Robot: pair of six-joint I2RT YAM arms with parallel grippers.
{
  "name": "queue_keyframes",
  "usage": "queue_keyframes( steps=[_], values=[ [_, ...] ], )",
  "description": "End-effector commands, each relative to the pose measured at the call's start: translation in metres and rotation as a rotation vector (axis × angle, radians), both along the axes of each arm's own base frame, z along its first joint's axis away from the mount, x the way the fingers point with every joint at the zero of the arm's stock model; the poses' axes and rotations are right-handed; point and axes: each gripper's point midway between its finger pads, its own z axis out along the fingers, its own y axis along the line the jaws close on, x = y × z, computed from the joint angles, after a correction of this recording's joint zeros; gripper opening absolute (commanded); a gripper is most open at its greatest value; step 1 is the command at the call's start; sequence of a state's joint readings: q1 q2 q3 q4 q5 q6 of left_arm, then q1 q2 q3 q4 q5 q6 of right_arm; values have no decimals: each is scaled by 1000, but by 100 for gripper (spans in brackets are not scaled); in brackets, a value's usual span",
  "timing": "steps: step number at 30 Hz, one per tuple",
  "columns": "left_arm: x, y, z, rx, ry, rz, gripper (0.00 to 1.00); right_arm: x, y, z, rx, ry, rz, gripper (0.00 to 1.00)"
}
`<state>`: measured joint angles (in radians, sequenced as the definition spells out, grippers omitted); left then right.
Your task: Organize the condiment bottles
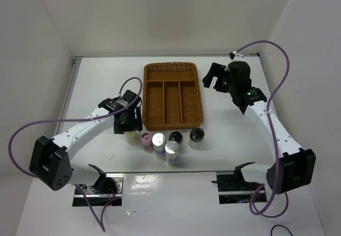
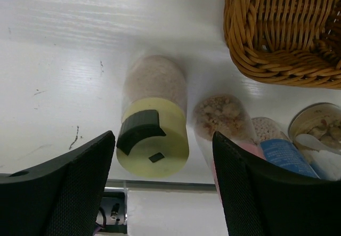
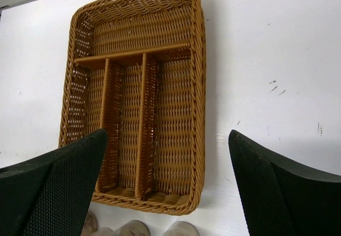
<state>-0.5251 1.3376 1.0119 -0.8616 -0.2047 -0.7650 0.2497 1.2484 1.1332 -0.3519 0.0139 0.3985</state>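
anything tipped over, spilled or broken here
Nothing stands out. The six condiment bottles stand upright and capped on the table, clustered just in front of the wicker tray, which is empty and looks intact. No spill shows.

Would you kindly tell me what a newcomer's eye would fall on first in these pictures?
The brown wicker tray sits in the centre with its compartments empty. Just in front of its near edge, six small shaker jars stand clustered together. The left gripper straddles the yellow-capped jar at the cluster's left end, with a gap on either side. The right gripper hangs open beside the tray's right edge.
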Motion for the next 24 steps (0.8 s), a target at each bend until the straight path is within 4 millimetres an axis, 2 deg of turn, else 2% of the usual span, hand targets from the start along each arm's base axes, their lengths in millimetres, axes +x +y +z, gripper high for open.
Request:
queue_keyframes(
  steps=[1, 6, 9, 11, 12, 14, 15, 18, 19, 21, 22, 24],
  values=[
    [-5, -2, 0, 9, 17, 15, 80, 9, 3, 28, 14, -78, 17, 99],
    [-6, 1, -1, 26, 16, 30, 70, 9, 4, 28, 10, -79, 32, 99],
    [2, 4, 3, 47, -8, 39, 59, 7, 9, 26, 21, -76, 56, 99],
    [5, 4, 6, 47, -22, 51, 47, 5, 8, 25, 13, -79, 60, 99],
    [5, 4, 6, 47, -22, 51, 45, 4, 8, 21, 11, -70, 60, 99],
    [4, 8, 10, 58, -39, 58, 41, 2, 7, 25, 13, -80, 60, 99],
    [8, 10, 16, 69, -55, 64, 36, 2, 7, 21, 11, -71, 60, 99],
    [16, 16, 38, 105, -108, 64, 36, -1, 6, 22, 3, -73, 64, 99],
    [28, 12, 61, 88, -163, 64, 36, -3, 8, 20, 6, -63, 75, 99],
    [43, 15, 86, 100, -220, 50, 36, -4, 7, 16, -4, -57, 79, 99],
    [58, 15, 115, 68, -292, 64, 36, -4, 7, 16, -4, -57, 79, 99],
    [73, 13, 134, 87, -339, 34, 36, -5, 5, 13, -18, -49, 75, 99]
  ],
)
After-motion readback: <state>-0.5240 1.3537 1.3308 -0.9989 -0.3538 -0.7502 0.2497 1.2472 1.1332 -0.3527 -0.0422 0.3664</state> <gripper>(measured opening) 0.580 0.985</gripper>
